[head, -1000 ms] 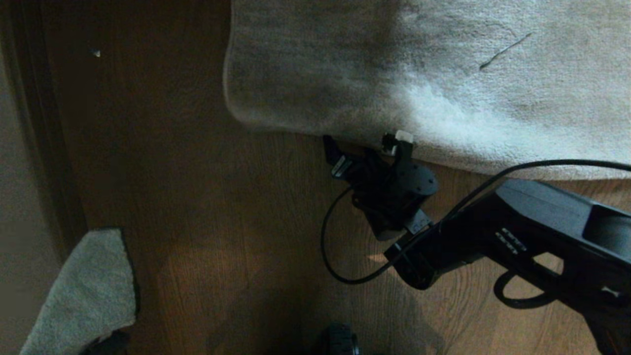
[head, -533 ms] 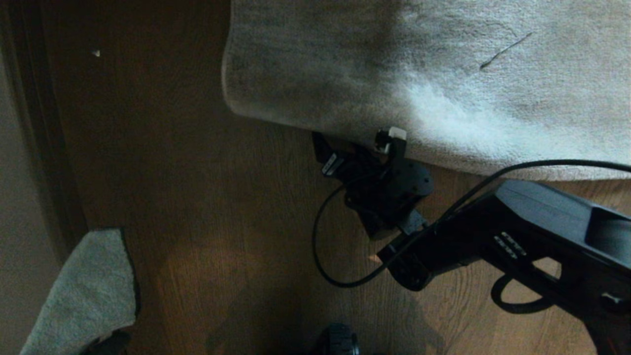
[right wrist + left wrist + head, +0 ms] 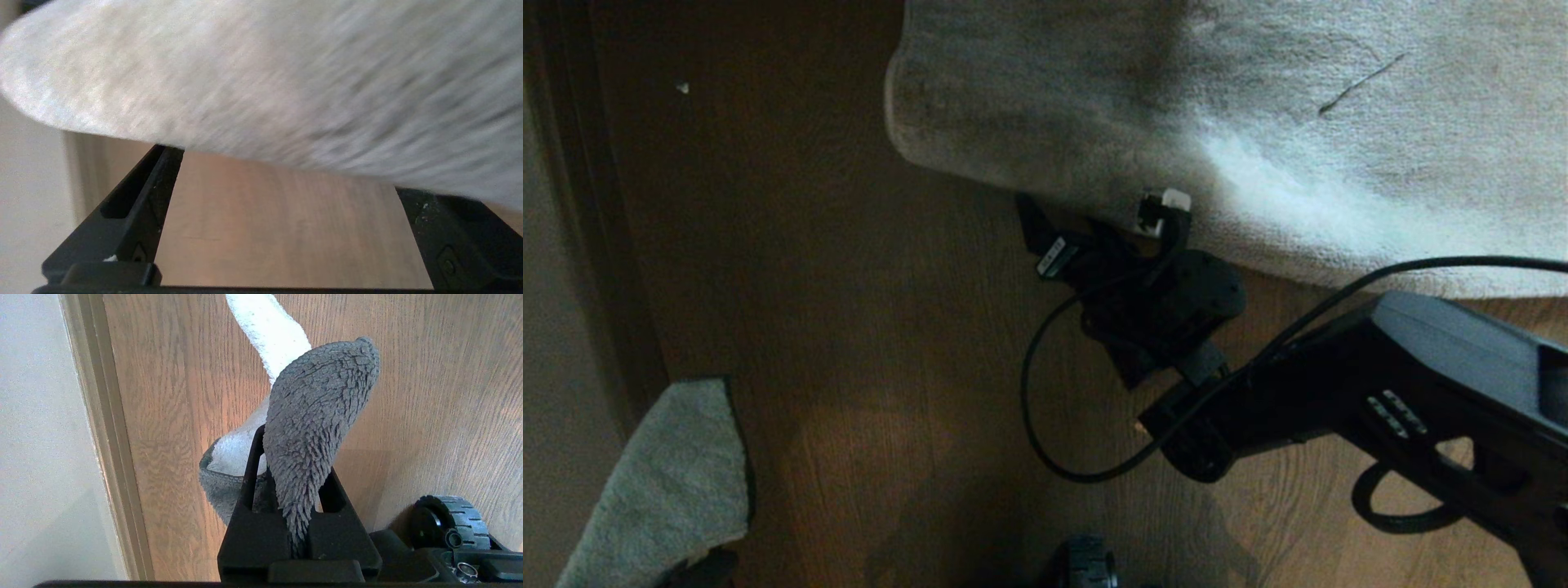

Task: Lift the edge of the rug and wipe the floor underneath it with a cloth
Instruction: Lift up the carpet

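While wide bare floor [image 3: 866, 343] lies beside the fingers, the rug edge [image 3: 980, 175], pale plush, runs just past the right gripper [image 3: 1094, 224], fingers spread wide, gripping nothing. Left gripper [image 3: 298, 522] fingers pinched on the nubby grey cloth [image 3: 318, 416], by the baseboard [image 3: 110, 457].

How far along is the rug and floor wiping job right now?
Done: the left gripper is shut on the cloth, parked low at the left. In hand: the right gripper, open, is at the rug edge, which is raised on its fingers. Left: wiping the floor underneath.
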Controlling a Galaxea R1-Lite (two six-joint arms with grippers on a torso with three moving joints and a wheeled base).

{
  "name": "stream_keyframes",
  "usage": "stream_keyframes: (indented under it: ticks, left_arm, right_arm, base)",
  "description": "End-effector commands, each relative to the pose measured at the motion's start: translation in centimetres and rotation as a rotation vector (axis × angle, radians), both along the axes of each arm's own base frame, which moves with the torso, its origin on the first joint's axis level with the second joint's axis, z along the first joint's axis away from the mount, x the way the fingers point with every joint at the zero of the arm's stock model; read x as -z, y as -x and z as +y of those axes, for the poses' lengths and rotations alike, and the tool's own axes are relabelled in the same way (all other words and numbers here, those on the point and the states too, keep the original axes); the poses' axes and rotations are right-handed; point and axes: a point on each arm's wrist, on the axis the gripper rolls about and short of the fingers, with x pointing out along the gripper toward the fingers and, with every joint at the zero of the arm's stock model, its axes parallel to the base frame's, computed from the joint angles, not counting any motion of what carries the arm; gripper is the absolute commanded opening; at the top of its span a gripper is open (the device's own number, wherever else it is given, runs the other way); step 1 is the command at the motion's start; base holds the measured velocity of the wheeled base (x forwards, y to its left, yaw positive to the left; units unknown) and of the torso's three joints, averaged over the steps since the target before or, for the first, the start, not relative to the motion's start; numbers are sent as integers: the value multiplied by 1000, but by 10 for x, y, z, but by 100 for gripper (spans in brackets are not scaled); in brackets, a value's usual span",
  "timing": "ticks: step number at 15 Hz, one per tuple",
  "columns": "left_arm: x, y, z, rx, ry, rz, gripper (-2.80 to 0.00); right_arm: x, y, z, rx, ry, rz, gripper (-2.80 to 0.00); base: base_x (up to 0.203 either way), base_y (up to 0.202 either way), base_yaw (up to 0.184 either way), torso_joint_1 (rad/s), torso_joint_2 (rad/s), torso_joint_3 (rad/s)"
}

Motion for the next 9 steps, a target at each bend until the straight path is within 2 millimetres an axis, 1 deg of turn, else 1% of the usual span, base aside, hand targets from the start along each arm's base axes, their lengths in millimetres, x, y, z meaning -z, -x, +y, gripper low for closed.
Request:
stream_keyframes:
  ticks: [1,4,5,7,9]
  left_arm:
    - [0,0,0,-1,1,-1,-280]
    - [0,0,0,-1,1,-2,-280]
    - [0,0,0,-1,1,-2,-280]
    - [0,0,0,-1,1,-1,-280]
    - [0,0,0,-1,1,-2,-280]
  right_arm:
    - [-10,12,2,-23,-43,-39,0]
    - [-11,24,12,-56,-42,-38,0]
    - [-7,28,13,-66,-29,-26,0]
    - [6,37,15,-81,17,15,0]
    - [22,43,12,-79,65,66,0]
  base:
    - [0,0,0,0,0,0]
    - [0,0,0,0,0,0]
    - [0,0,0,0,0,0]
    - [0,0,0,0,0,0]
    - [0,0,0,0,0,0]
